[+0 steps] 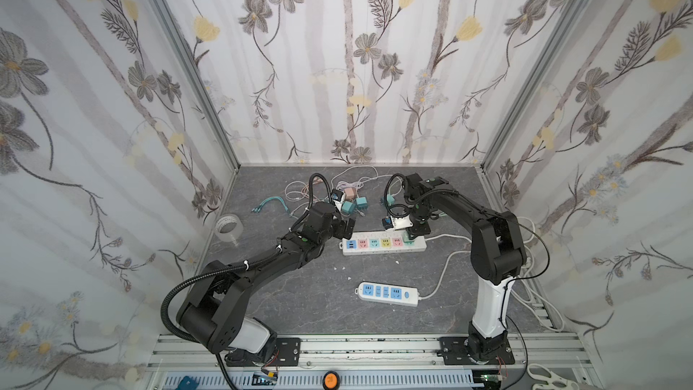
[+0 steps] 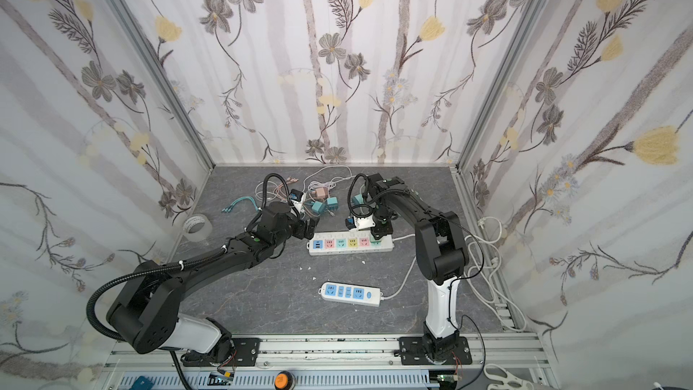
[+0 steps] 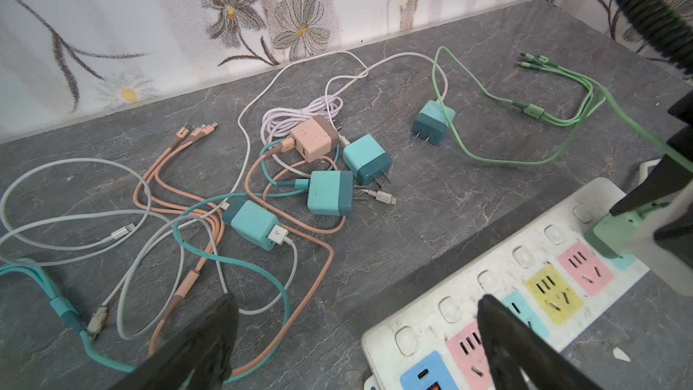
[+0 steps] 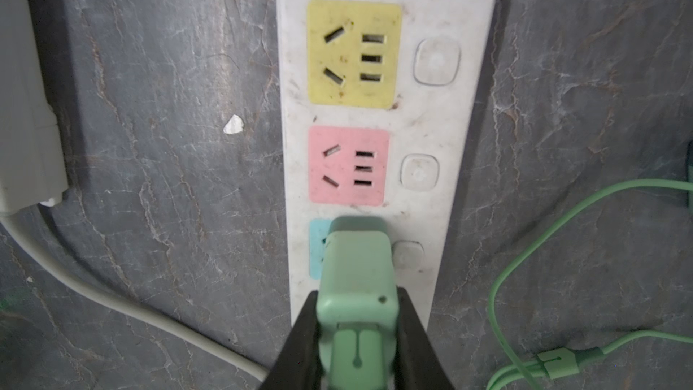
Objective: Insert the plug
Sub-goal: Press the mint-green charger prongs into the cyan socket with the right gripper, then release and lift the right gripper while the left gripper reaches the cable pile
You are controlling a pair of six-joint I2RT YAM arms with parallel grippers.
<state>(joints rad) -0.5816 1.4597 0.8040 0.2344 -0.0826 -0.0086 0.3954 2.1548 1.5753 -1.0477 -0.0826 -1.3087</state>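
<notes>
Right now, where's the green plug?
In both top views the green plug sits at the right end of the coloured strip, beside its pink socket; the right gripper grips it.

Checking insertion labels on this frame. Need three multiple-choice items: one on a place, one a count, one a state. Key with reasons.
1. Where is the green plug?
A. at the pale-blue end socket
B. at the yellow socket
C. lying among the chargers

2. How many power strips lie on the table?
A. one
B. two
C. three

3. The left gripper fingers are:
A. shut on a cable
B. shut on a charger
C. open, empty

Key:
1 A: the right gripper holds it there, next to the pink socket.
2 B: the multi-colour strip and a blue-socket strip.
3 C: a wide gap shows between them.
</notes>
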